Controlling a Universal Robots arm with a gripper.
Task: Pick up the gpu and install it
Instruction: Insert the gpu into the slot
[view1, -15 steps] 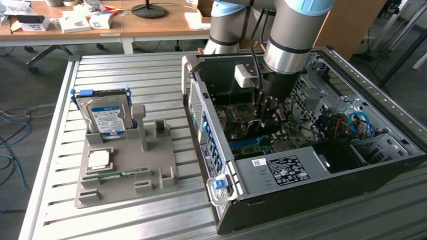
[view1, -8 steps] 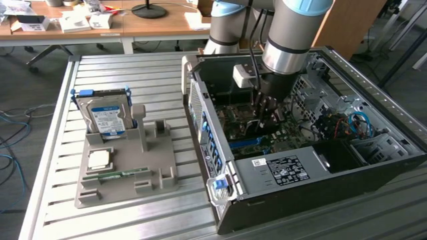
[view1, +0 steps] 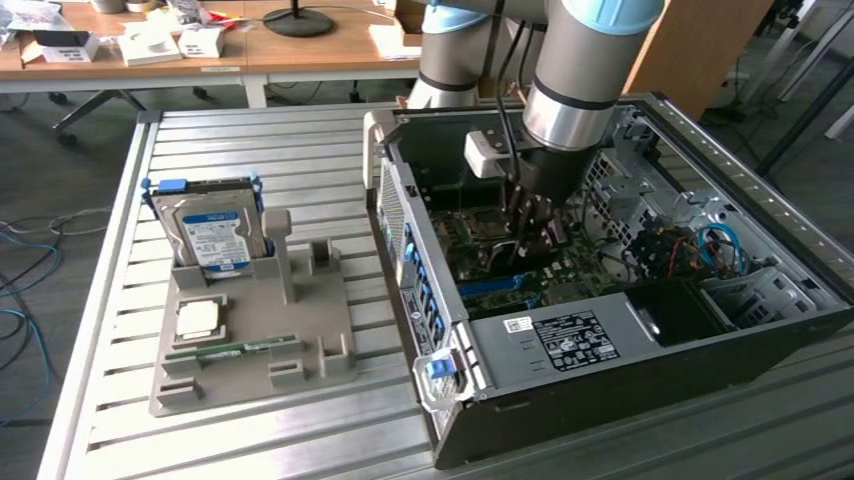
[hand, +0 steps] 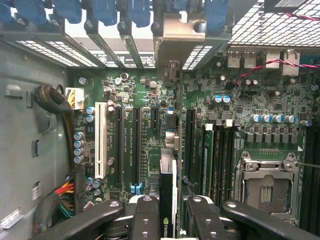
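In the wrist view the gpu (hand: 167, 186) is seen edge-on, a thin card with a black part bearing a green logo. It runs from between my fingers (hand: 146, 215) to its silver end bracket (hand: 187, 32) at the case's rear wall. My gripper (hand: 168, 212) is shut on it. The card hangs over the green motherboard (hand: 145, 100), between the long black slots (hand: 136, 145); I cannot tell whether it touches a slot. In the exterior view my gripper (view1: 527, 232) reaches straight down inside the open computer case (view1: 601, 345).
The case's walls, blue slot latches (hand: 105, 10), cable bundles (hand: 60, 192) and the processor socket (hand: 267, 187) surround the card. Beside the case, a grey holder (view1: 314, 330) on the slatted table carries a blue-labelled hard drive (view1: 214, 235), a processor chip (view1: 200, 320) and a memory stick (view1: 247, 348).
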